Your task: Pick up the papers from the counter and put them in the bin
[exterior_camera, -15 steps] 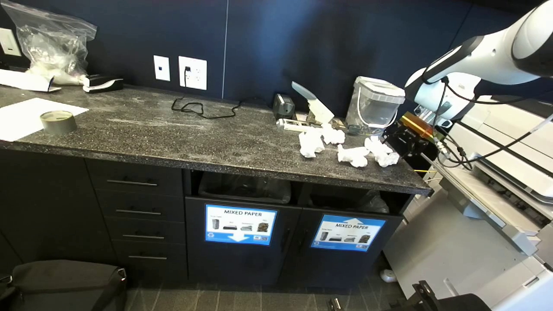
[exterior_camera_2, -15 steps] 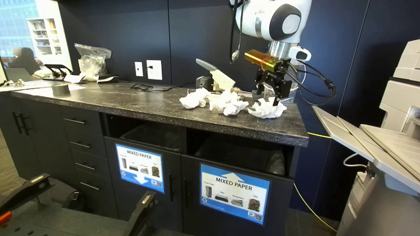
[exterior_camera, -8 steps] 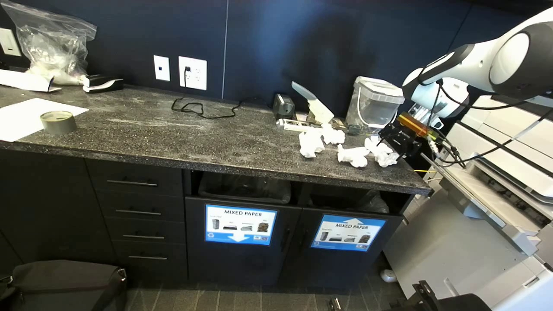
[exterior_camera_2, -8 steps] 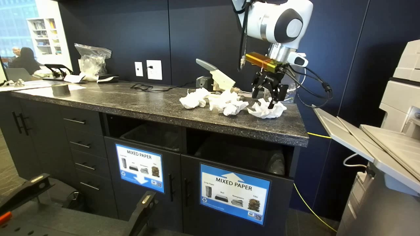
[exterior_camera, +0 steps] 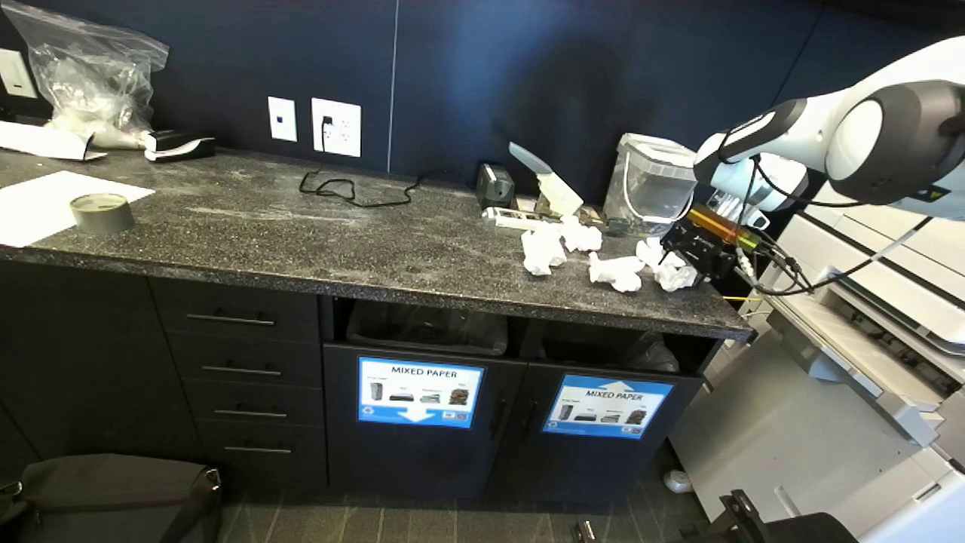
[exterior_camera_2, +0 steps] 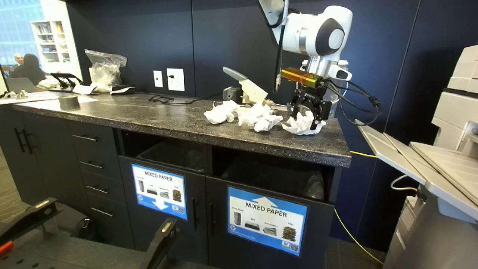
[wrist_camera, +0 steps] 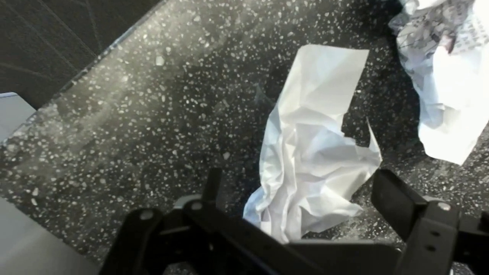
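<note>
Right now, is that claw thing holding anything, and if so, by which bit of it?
Nothing is held: the claw stands open, one crumpled paper lying on the counter partly between its jaws, with bare stone showing between paper and one jaw.

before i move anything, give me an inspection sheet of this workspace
Surface: dark speckled counter; pale streaks, perhaps dust or glare
Job's things: crumpled papers on the counter near its end; bin compartments beneath, both marked MIXED PAPER
Clutter: tape roll, white sheet, plastic bag, grey-handled item, lidded bucket behind the papers
Gripper: open, straddling one crumpled paper, not gripping it; contact unclear
Cables: black cord on the counter, wrist cables looped, yellow cable past the counter's end
Surroundings: office machine beyond the counter's end, black bag at floor level
</note>
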Controlling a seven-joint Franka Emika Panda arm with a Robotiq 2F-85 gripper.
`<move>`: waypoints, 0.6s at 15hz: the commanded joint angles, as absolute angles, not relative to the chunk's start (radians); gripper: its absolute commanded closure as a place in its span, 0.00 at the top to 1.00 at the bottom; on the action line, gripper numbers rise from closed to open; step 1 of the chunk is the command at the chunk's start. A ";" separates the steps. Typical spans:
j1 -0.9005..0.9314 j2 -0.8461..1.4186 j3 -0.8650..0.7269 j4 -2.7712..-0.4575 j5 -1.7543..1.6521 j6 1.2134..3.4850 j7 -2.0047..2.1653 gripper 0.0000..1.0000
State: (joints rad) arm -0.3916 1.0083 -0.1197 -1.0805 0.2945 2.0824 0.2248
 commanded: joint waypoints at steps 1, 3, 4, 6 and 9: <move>-0.385 1.083 -0.136 -0.959 0.258 2.054 0.270 1.00; -0.385 1.106 -0.135 -0.932 0.250 2.058 0.276 1.00; -0.385 1.115 -0.134 -0.920 0.246 2.058 0.278 1.00; -0.384 1.133 -0.135 -0.894 0.235 2.054 0.286 1.00; -0.386 1.154 -0.133 -0.864 0.226 2.053 0.285 0.74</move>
